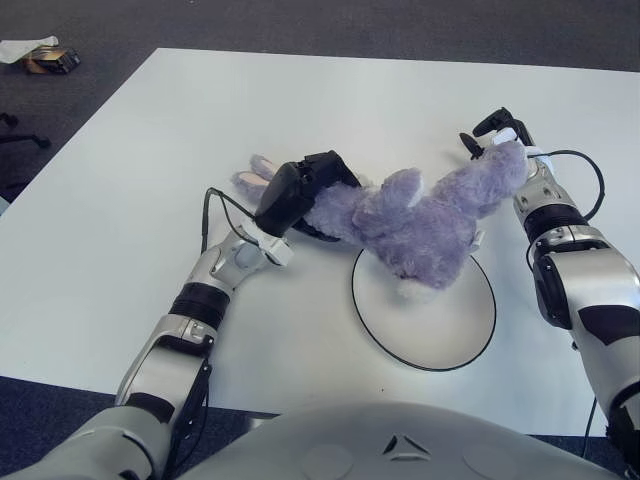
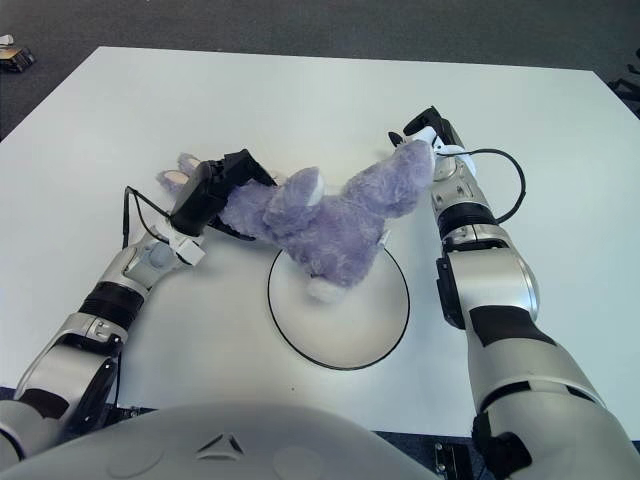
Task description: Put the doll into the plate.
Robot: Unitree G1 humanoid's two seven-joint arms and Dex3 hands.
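1. My left hand [image 1: 305, 190] is clenched around the head end of the doll [image 1: 415, 225], just beyond the plate's far-left rim; the soft body sags because I hold it by one end only.
2. My right hand [image 1: 500, 135] holds nothing; the doll's other end lies over its wrist, beyond the plate's far-right rim, so the doll is held by my left hand alone.
3. The doll hangs slanted across the far part of the plate [image 1: 425, 335], its belly and one pale foot drooping over the plate's far half. I cannot tell whether the foot touches the plate.
4. The doll's long ears poke out past my left hand, on the side away from the plate, above the bare desk [image 1: 150, 150].
5. I judge the carrying nearly done: the doll's lower middle is over the plate, but both ends reach past its rim.
6. Next I'd bring my left hand toward the plate's middle and lower it, so the ends fold in rather than flop onto the desk.
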